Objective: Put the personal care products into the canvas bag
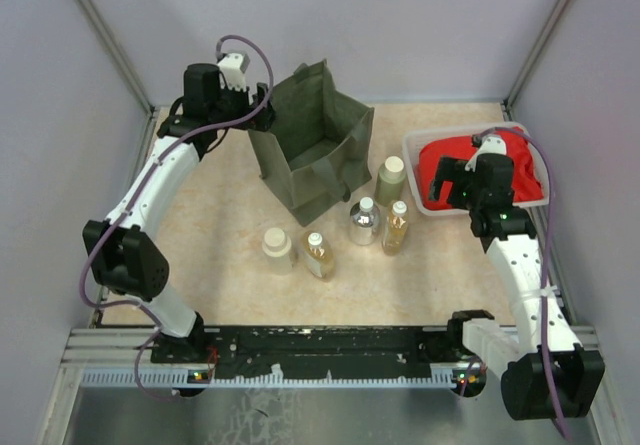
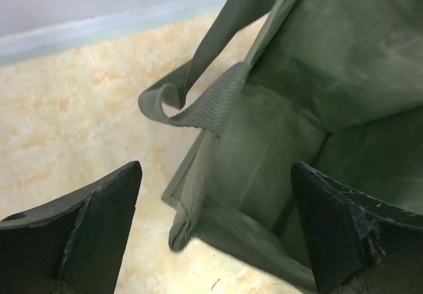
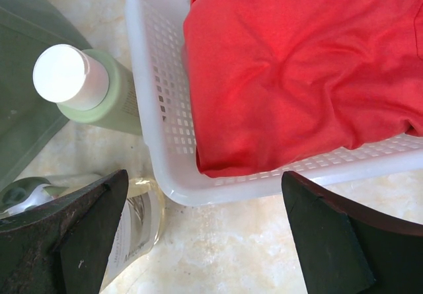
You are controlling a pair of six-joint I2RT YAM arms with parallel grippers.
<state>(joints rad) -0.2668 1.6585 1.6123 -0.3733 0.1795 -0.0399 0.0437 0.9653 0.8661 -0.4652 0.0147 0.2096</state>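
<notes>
while left tool (image 2: 217, 172) gapes, canvas bag (image 2: 317, 76) lies just beyond

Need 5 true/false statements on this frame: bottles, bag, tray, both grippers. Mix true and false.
1. The five small white- or cream-capped bottles stand on the table, outside the dark olive-green canvas bag. True.
2. The bag lies flat and folded shut. False: it stands with its mouth open.
3. The red cloth is in the bag. False: it lies in the white perforated plastic tray.
4. The left gripper and the right gripper are both open, holding nothing. True.
5. The left gripper is over the tray. False: it is at the bag's edge; the right gripper is at the tray.
</notes>
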